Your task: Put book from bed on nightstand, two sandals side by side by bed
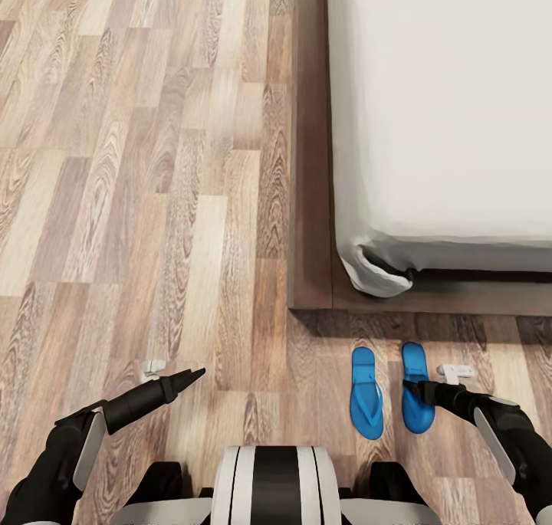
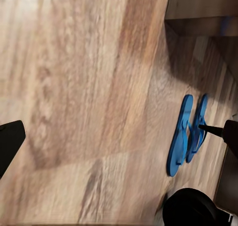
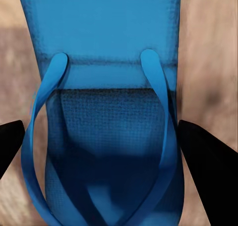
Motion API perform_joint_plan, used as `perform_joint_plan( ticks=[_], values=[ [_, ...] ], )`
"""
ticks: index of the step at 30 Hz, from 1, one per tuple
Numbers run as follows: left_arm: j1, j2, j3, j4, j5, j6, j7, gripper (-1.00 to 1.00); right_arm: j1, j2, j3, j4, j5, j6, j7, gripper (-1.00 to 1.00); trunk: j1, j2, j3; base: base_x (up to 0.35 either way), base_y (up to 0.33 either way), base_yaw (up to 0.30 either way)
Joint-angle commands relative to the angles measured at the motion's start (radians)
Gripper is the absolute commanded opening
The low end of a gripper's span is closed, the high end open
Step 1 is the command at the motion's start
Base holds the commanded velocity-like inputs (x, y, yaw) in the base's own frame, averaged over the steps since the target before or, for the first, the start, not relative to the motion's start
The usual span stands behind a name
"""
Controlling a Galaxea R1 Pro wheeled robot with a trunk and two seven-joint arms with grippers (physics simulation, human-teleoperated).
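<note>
Left gripper [image 1: 192, 375]: held low over bare floor [image 1: 115, 203], well apart from both sandals; the head view shows its tips as one dark point, so whether they are apart or together I cannot tell.
Left sandal [image 1: 366, 393]: flat on the floor just off the foot edge of the bed [image 1: 460, 88], near the frame's corner, long axis running toward the bed.
Right sandal [image 1: 415, 387]: just beside the left sandal, parallel to it, a narrow strip of floor between them.
Right gripper [image 1: 412, 388]: the nearer arm by far, over the right sandal; in the right wrist view its fingers [image 3: 208, 166] stand apart, one either side of the sandal, gripping it.
Key relation: the sandal's long axis runs between the spread fingers, straps centred.
Judgement: the right sandal is still held, not yet placed beside the left one next to the bed.
</note>
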Motion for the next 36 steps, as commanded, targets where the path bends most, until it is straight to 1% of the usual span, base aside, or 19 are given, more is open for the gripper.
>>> perform_joint_plan(
  ticks=[1,4,18,26,36],
  values=[
    [0.000,0.000,0.001,0.000,0.004,0.009,-0.002,1.00,0.000,0.000,-0.002,-0.001,-0.006,0.007,0.002,-1.00,0.000,0.000,-0.004,0.000,0.000,0.000],
    [0.000,0.000,0.001,0.000,0.004,0.009,-0.002,1.00,0.000,0.001,-0.002,0.000,-0.006,0.009,0.000,-1.00,0.002,-0.001,-0.013,0.000,0.000,0.000],
    [0.000,0.000,0.001,0.000,0.005,0.008,-0.004,1.00,0.000,0.002,-0.002,0.000,-0.006,0.010,-0.002,-1.00,0.004,-0.002,-0.013,0.000,0.002,0.000],
    [0.001,0.000,0.001,0.000,0.008,0.007,-0.006,1.00,0.000,0.001,-0.002,0.000,-0.006,0.010,-0.001,-1.00,0.004,-0.002,-0.013,0.000,0.156,0.000],
    [0.001,0.000,0.001,0.000,0.008,0.007,-0.006,1.00,0.000,0.001,-0.002,0.000,-0.006,0.010,-0.001,-1.00,0.004,-0.002,-0.013,0.000,0.012,0.000]
  ],
)
